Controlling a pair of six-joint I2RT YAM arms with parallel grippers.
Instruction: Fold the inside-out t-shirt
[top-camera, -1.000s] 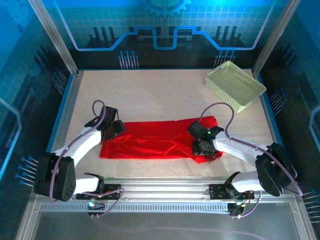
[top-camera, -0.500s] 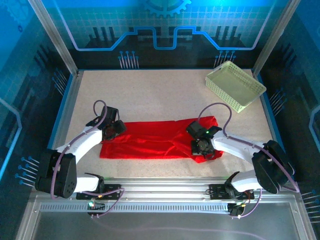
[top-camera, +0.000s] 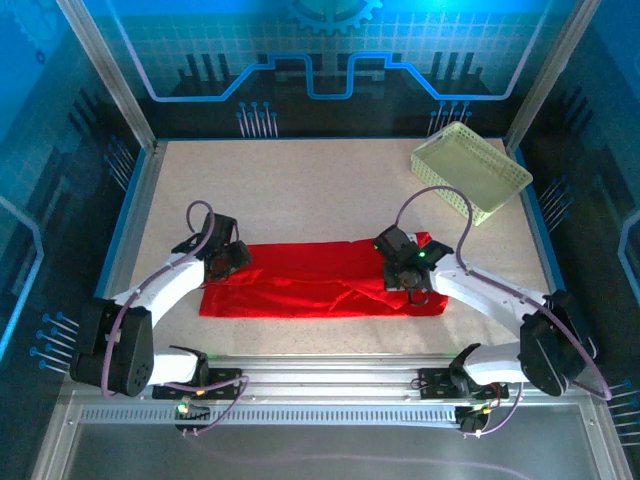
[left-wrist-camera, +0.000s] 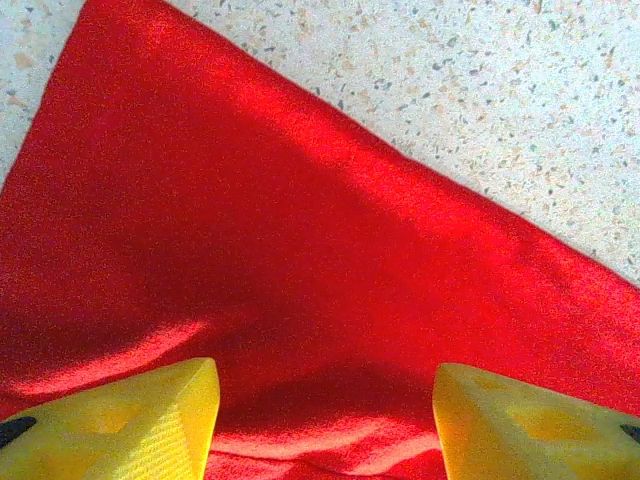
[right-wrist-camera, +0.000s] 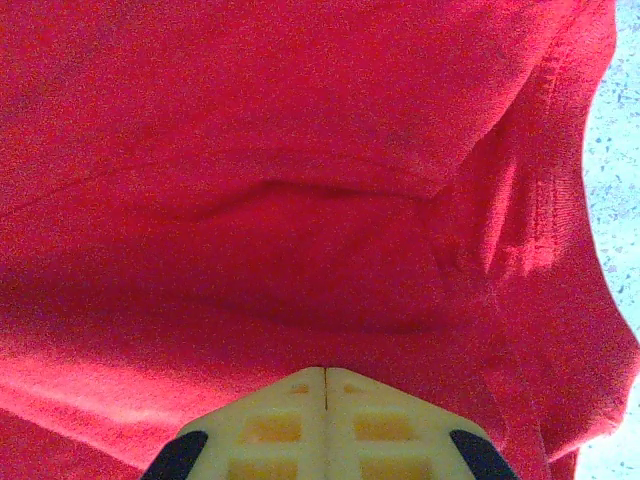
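Top external shows the inside-out t-shirt (top-camera: 310, 285) banded across the near table (top-camera: 300, 190), right end effector (top-camera: 408, 280) shut empty above its right end, left end effector (top-camera: 222, 262) apart over the left end; next, probably carry that end across.

On speckled table (left-wrist-camera: 480, 90), red t-shirt (left-wrist-camera: 300, 230) — left end effector (left-wrist-camera: 325, 385) above, jaws apart.
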